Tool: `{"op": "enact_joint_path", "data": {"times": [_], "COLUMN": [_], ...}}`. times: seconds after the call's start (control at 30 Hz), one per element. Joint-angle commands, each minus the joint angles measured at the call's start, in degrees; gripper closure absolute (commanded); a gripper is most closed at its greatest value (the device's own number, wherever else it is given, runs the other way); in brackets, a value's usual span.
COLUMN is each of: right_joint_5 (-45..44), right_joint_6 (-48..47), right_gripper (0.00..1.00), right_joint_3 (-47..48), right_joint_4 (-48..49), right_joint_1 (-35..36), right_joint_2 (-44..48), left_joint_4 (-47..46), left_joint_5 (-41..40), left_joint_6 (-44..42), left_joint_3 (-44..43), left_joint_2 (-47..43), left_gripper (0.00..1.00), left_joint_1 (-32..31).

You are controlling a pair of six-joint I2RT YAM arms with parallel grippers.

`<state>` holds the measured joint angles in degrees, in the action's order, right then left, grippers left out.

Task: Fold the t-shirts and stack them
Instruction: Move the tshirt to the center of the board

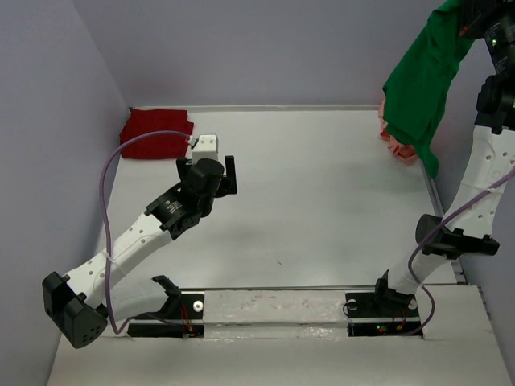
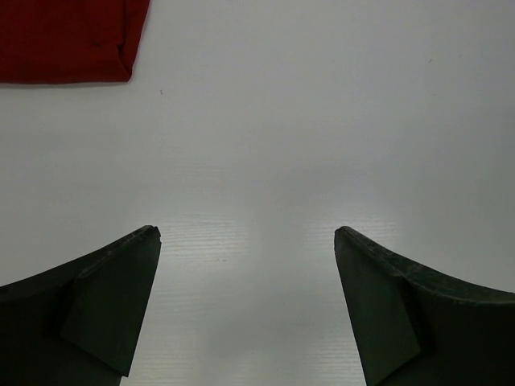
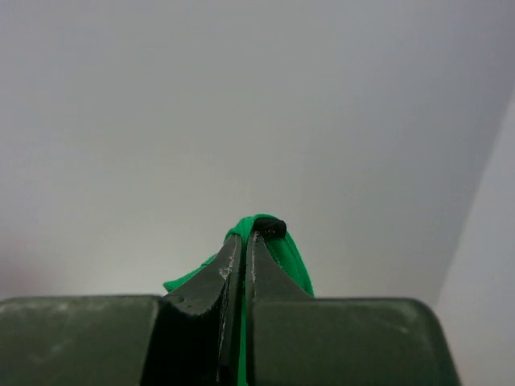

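Far right | right hand (image 3: 244, 249) pinches green t-shirt (image 1: 422, 76) | pink t-shirt (image 1: 398, 147) mostly hidden

A bright green cloth t-shirt (image 1: 422, 72) hangs in loose folds from the right arm's (image 1: 487, 173) jaws, high over the far right corner of the white worktop (image 1: 322, 209). A salmon pink cloth t-shirt (image 1: 397, 145) lies bunched there, partly hidden behind the green one. A folded dark red cloth t-shirt (image 1: 157, 134) lies in the far left corner. The left arm's (image 1: 133, 237) jaws hover near it, spread and holding nothing.
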<state>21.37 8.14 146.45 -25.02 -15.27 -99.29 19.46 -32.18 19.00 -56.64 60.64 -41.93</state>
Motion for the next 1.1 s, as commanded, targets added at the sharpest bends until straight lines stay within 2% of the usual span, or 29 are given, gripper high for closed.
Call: {"op": "enact_joint_path", "data": {"times": [0.0,0.13,0.27,0.37,0.4,0.43,0.5,0.57,0.6,0.63,0.73,0.77,0.8,0.9,1.07], "right_joint_5": [16.23,22.92,27.74,30.23,29.18,27.34,21.30,17.69,16.35,15.64,10.22,8.97,6.43,2.82,2.89], "right_joint_6": [6.51,13.38,16.72,19.72,18.76,13.88,8.93,8.82,8.30,7.60,5.15,4.78,4.34,3.02,1.97], "right_gripper": [1.00,1.00,1.00,1.00,1.00,1.00,1.00,1.00,1.00,1.00,1.00,1.00,1.00,1.00,1.00], "right_joint_3": [1.56,-6.08,-9.33,-10.83,-10.40,-9.70,-6.63,-6.10,-6.18,-6.18,-4.34,-3.46,-2.32,-1.70,3.92], "right_joint_4": [5.23,9.98,8.22,6.48,4.21,-2.25,-9.75,-12.33,-13.90,-14.88,-18.21,-19.18,-20.41,-19.73,-21.03], "right_joint_1": [0.06,0.06,0.68,4.18,6.89,14.14,23.39,27.38,32.18,32.23,44.22,44.27,48.27,54.26,57.80], "right_joint_2": [6.45,11.47,12.80,12.71,12.36,11.75,10.96,10.52,10.78,10.78,10.52,10.43,10.34,11.65,11.22], "left_joint_4": [-1.62,-1.45,1.61,4.35,4.88,5.23,6.11,7.68,8.22,8.57,9.19,9.54,10.41,10.86,10.33], "left_joint_5": [-2.44,-4.03,-6.48,-10.52,-11.66,-12.72,-14.22,-15.62,-16.06,-16.50,-17.47,-17.82,-18.00,-18.18,-19.05], "left_joint_6": [1.21,2.53,3.23,3.67,3.85,4.19,4.72,5.42,6.04,6.39,7.10,7.36,8.15,8.77,8.68], "left_joint_3": [-0.40,-0.66,-4.25,-7.16,-8.04,-9.70,-11.98,-13.49,-14.54,-14.81,-14.55,-14.46,-14.46,-14.20,-14.02], "left_joint_2": [-1.04,-4.29,-6.76,-8.96,-9.75,-10.28,-12.21,-12.48,-12.57,-12.74,-13.09,-13.01,-12.92,-12.13,-10.72], "left_gripper": [0.01,0.01,0.01,0.01,0.01,0.01,0.01,0.01,0.01,0.01,0.01,0.01,0.01,0.01,0.01], "left_joint_1": [-0.25,-0.25,-0.43,-1.13,-1.31,-1.40,-1.40,-1.48,-1.49,-1.49,-1.57,-1.57,-1.57,-1.57,-1.66]}}
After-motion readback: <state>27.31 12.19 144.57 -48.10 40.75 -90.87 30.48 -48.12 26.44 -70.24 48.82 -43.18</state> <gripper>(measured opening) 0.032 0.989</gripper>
